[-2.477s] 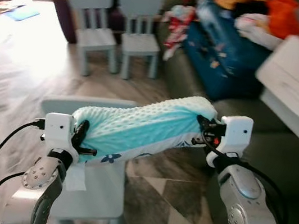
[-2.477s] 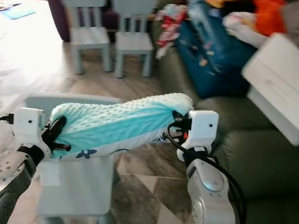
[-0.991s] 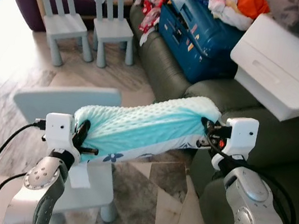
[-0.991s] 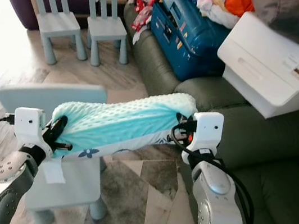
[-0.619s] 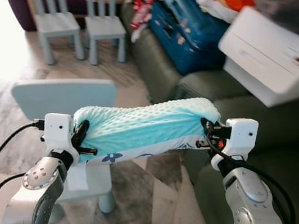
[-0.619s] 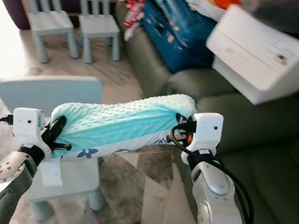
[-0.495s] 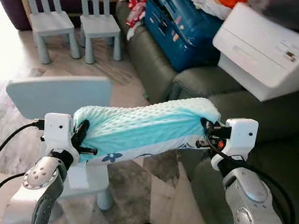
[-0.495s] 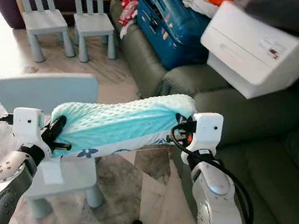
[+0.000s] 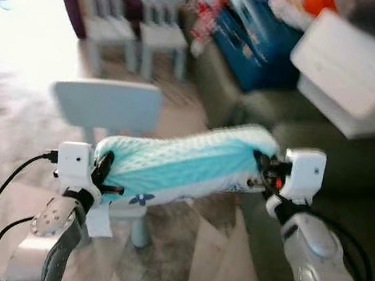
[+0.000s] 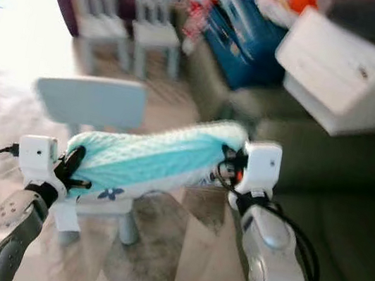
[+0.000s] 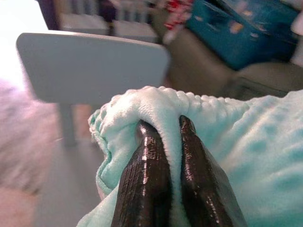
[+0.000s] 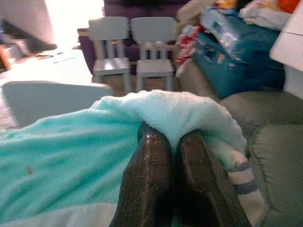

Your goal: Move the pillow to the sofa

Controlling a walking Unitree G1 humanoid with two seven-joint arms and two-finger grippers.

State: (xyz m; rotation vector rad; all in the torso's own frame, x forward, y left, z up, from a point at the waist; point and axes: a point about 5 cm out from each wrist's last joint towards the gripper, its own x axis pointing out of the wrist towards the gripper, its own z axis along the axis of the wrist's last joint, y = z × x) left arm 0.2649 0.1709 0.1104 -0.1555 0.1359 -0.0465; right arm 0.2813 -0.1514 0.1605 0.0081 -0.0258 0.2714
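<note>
Head stereo pair looks forward and down from above both arms, blurred; both eyes share the pillow (image 9: pixel 180 164), small chair (image 9: pixel 107 105), sofa (image 10: pixel 340 165) and white box (image 9: pixel 359 71), offset sideways. Left wrist camera sits very close behind the left gripper (image 11: pixel 163 137), looking along its jaws at pillow fabric, chair behind. Right wrist camera, equally close behind the right gripper (image 12: pixel 171 142), faces two far chairs (image 12: pixel 130 42) and sofa.
</note>
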